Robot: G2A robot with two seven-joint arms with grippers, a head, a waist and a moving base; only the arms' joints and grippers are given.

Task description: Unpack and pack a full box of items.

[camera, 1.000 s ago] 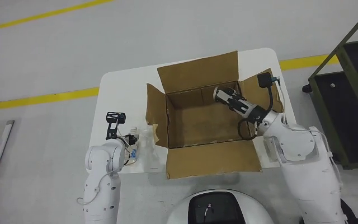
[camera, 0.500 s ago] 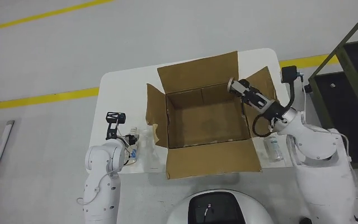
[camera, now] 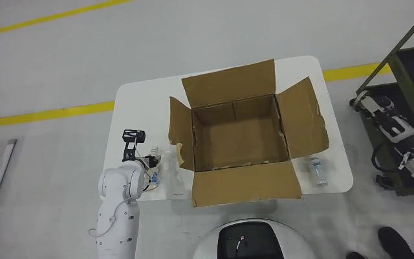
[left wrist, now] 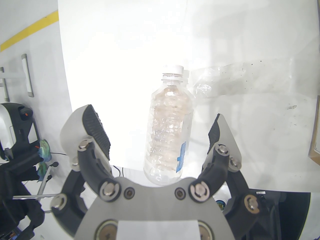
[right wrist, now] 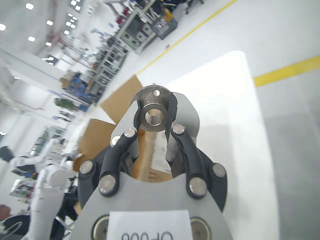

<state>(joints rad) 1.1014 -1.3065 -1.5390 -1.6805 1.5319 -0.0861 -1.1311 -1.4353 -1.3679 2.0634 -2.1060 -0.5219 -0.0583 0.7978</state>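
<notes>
The open cardboard box (camera: 240,139) stands mid-table, and its inside looks bare. My left gripper (left wrist: 153,116) is open low over the table's left part, left of the box. A clear plastic bottle (left wrist: 170,128) with a white cap lies between its fingers, apart from both pads. My right gripper (right wrist: 153,108) is shut on a small metal flanged bushing (right wrist: 153,114). It is held in the air past the table's right edge, where the right arm (camera: 391,126) shows in the top view.
A small clear bottle (camera: 315,169) lies on the table right of the box, below its right flap. Crumpled clear plastic (left wrist: 225,81) lies just beyond the left bottle's cap. A dark green metal rack (camera: 388,97) stands by the table's right side.
My right arm has come up out of the box with the metal bushing and swung far right, off the table. The left arm has stayed still.
</notes>
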